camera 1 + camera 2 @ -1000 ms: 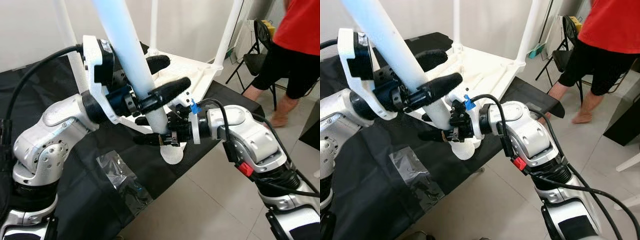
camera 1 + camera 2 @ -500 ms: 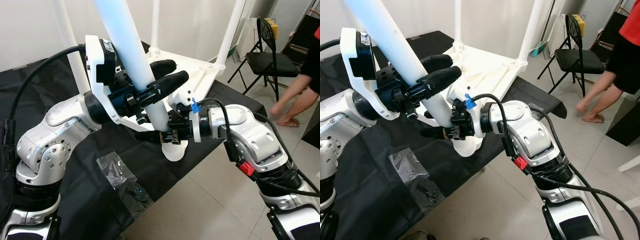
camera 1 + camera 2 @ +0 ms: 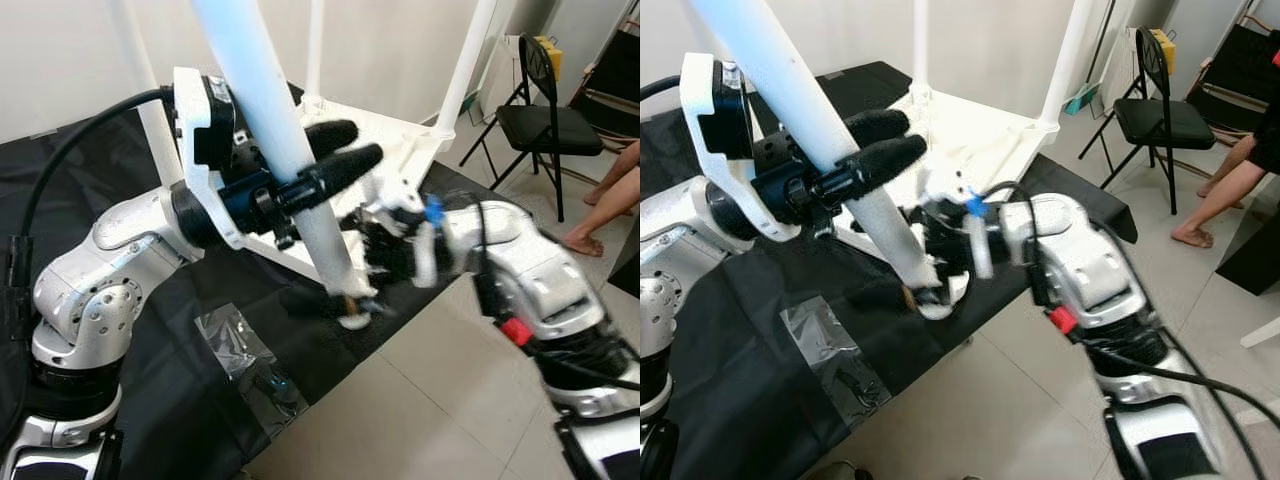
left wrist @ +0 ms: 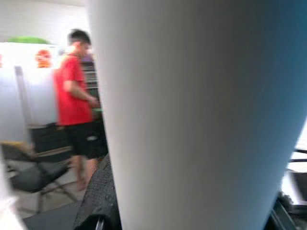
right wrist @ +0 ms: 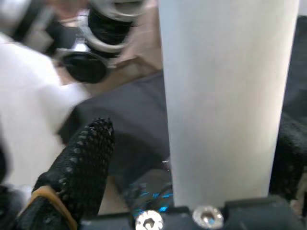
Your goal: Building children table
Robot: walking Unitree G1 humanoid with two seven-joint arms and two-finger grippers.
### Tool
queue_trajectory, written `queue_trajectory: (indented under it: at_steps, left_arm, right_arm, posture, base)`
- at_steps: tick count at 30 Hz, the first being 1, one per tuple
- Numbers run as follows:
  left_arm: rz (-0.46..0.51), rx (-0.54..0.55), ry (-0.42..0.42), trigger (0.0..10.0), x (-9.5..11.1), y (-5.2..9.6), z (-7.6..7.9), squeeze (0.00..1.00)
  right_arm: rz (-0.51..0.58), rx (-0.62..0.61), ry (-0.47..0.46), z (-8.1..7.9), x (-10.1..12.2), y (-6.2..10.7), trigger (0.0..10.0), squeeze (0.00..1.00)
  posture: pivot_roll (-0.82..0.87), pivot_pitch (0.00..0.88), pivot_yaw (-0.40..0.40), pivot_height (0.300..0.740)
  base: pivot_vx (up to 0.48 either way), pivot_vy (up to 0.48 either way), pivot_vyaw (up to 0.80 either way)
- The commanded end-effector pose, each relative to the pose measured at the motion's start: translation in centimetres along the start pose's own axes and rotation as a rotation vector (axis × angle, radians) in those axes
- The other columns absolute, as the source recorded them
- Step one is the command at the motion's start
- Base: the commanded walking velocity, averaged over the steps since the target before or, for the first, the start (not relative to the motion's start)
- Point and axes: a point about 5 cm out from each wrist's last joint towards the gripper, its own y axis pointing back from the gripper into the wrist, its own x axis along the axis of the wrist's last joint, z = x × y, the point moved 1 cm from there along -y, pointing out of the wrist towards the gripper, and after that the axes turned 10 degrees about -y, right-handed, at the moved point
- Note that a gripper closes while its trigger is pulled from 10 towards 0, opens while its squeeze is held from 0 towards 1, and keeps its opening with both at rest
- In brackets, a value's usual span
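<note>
A long white table leg [image 3: 270, 110] slants down from the top of the view to the edge of the black-covered bench. My left gripper [image 3: 358, 143] is shut on its middle, one finger in front and one behind. My right gripper [image 3: 350, 300] is blurred at the leg's lower end, beside a small white foot piece [image 3: 352, 320]. In the right wrist view the leg [image 5: 225, 96] stands between the fingers [image 5: 86, 158], with a gap on one side. The upturned white table [image 3: 405, 150] lies behind, with its fitted legs pointing up.
A black cloth [image 3: 120, 400] covers the bench, with a clear plastic bag [image 3: 245, 360] on it near the front edge. A black folding chair [image 3: 540, 110] stands at the back right. A person's bare legs [image 3: 610, 200] are beside it on the tiled floor.
My right arm has swung and is now blurred; its gripper is still at the leg's end. The person has moved off to the right. My left gripper still holds the leg.
</note>
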Motion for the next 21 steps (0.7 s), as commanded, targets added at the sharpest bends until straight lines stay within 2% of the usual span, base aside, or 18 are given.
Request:
queue_trajectory:
  at_steps: [1,2,3,4,15,19,21]
  left_arm:
    - [0.021,-0.078,0.015,0.0,0.5,-0.6,0.9,0.00]
    - [0.021,-0.078,0.015,0.0,0.5,-0.6,0.9,0.00]
    - [0.036,-0.115,0.042,0.0,0.7,-0.6,1.3,0.00]
    - [0.050,-0.145,0.068,0.0,0.8,-0.7,1.7,0.00]
    - [0.116,-0.245,0.147,0.0,1.5,-1.1,2.6,0.00]
    - [0.136,-0.253,0.159,0.0,1.7,-1.3,2.7,0.00]
    - [0.162,-0.262,0.172,0.0,2.0,-1.5,2.7,0.00]
  right_arm:
    - [-0.001,0.074,0.029,-0.8,0.4,0.2,10.0,1.00]
    - [-0.001,0.074,0.029,-0.8,0.4,0.2,10.0,1.00]
    - [-0.020,0.108,0.027,-1.0,0.3,0.3,10.0,0.67]
    - [-0.044,0.130,0.027,-1.1,0.1,0.3,10.0,0.00]
    - [-0.123,0.143,0.078,-0.6,-0.3,1.3,10.0,0.00]
    - [-0.117,0.149,0.086,-0.6,-0.3,1.2,10.0,0.00]
    - [-0.075,0.170,0.083,-0.9,-0.2,0.8,10.0,0.00]
  posture:
    - [0.00,0.060,-0.060,0.740]
    - [0.00,0.060,-0.060,0.740]
    - [0.00,0.061,-0.062,0.740]
    - [0.00,0.061,-0.063,0.740]
    - [0.00,0.066,-0.065,0.740]
    - [0.00,0.068,-0.063,0.740]
    - [0.00,0.069,-0.065,0.740]
  base:
    - [0.000,0.000,0.00]
    - [0.000,0.000,0.00]
    - [0.000,0.000,0.00]
    - [0.000,0.000,0.00]
    - [0.000,0.000,0.00]
    - [0.000,0.000,0.00]
    - [0.000,0.000,0.00]
